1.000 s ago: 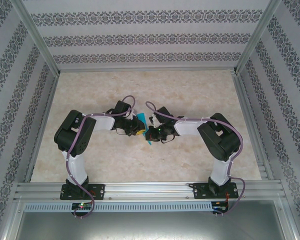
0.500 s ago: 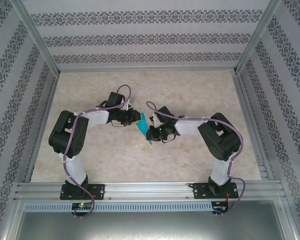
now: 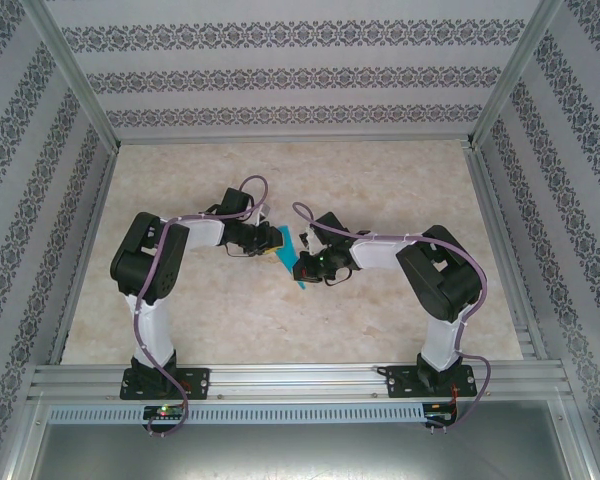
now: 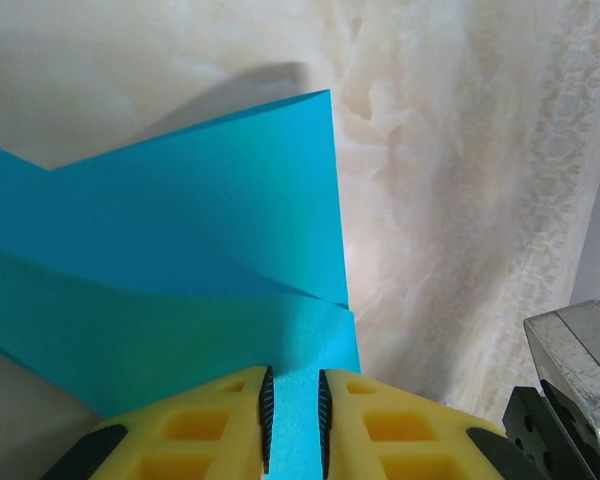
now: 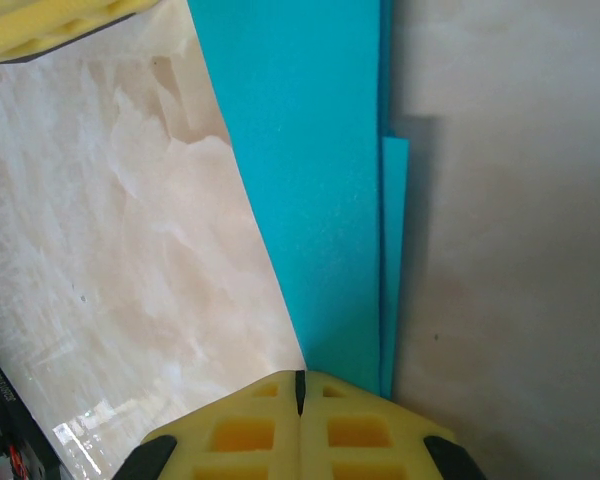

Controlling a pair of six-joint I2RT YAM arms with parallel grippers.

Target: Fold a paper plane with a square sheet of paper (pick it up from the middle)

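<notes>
Over the middle of the bench [image 3: 380,180], the creased teal sheet of paper [image 4: 180,250] is held by the right claw. The left claw [image 4: 292,400] is at one edge, its jaws nearly closed. The right claw [image 5: 300,385] is clamped tight on another edge, probably steadying the layers for the next fold.

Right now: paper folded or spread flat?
Folded: the paper shows overlapping layers with diagonal edges in the left wrist view.

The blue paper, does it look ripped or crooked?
Not ripped. The blue paper is folded and pinched by the right gripper. Its layers don't line up: one edge sticks out past the other, a bit crooked.
</notes>
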